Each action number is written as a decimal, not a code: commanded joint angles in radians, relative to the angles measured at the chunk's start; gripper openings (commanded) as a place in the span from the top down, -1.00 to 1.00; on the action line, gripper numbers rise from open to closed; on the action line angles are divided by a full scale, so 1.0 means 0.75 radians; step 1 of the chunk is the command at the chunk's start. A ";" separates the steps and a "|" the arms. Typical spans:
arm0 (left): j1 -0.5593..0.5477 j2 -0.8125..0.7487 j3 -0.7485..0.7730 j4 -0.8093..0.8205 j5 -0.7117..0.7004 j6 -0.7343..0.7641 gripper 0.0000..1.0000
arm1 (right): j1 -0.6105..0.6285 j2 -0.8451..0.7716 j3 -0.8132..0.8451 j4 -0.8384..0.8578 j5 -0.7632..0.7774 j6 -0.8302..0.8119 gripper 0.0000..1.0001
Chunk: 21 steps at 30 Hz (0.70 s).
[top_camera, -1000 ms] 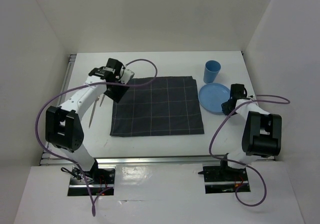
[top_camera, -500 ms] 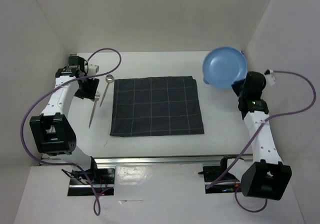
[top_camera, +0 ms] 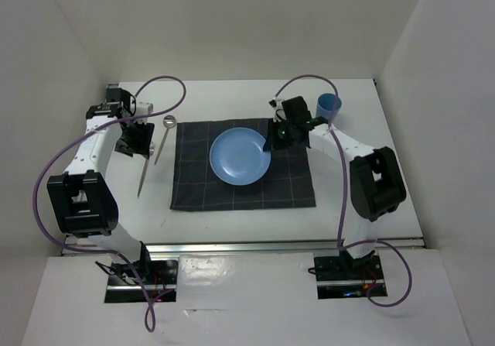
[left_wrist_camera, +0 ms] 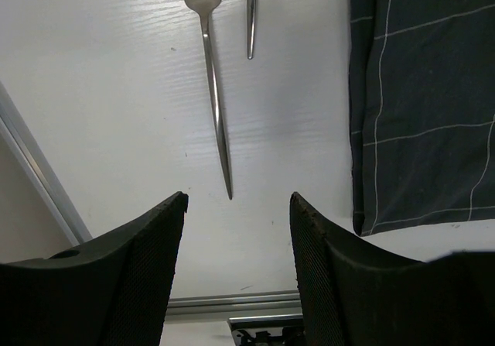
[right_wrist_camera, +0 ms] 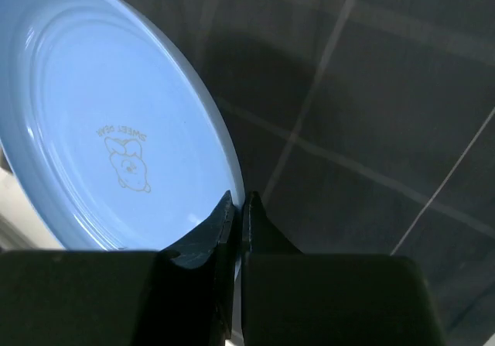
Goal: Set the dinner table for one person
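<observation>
- White surface (top_camera: 232, 98) with railed edges spreads out in front of both arms, between white walls; a dark checked cloth (top_camera: 294, 191) lies at its middle
- Blue plate (top_camera: 240, 156) sits over the cloth's centre; the right jaws are closed tight on its right rim
- Blue cup (top_camera: 329, 106) stands upright near the far edge, just past the cloth's far right corner
- Fork (left_wrist_camera: 215, 106) and spoon (top_camera: 165, 133) lie side by side between the cloth and the left edge; the left jaws stand open, holding nothing, above the fork
</observation>
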 commanded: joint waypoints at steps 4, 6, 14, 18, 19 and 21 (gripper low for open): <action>0.029 -0.003 0.013 -0.004 0.021 -0.010 -0.28 | -0.021 0.128 -0.007 -0.054 -0.218 -0.068 1.00; 0.029 -0.003 0.013 -0.004 0.033 -0.010 -0.28 | -0.021 0.191 -0.007 -0.054 -0.218 -0.056 1.00; 0.029 0.021 0.000 -0.004 0.019 0.002 -0.28 | -0.021 0.308 0.007 -0.011 -0.173 -0.053 0.77; 0.029 0.052 0.061 -0.004 -0.006 0.029 -0.28 | -0.021 0.327 0.058 -0.045 -0.188 -0.066 -0.03; 0.029 0.087 0.084 -0.004 -0.006 0.029 -0.28 | -0.021 0.327 0.058 -0.078 -0.188 -0.066 -0.17; 0.029 0.117 0.172 -0.004 0.007 0.041 -0.33 | -0.021 0.302 0.085 -0.107 -0.173 -0.066 -0.28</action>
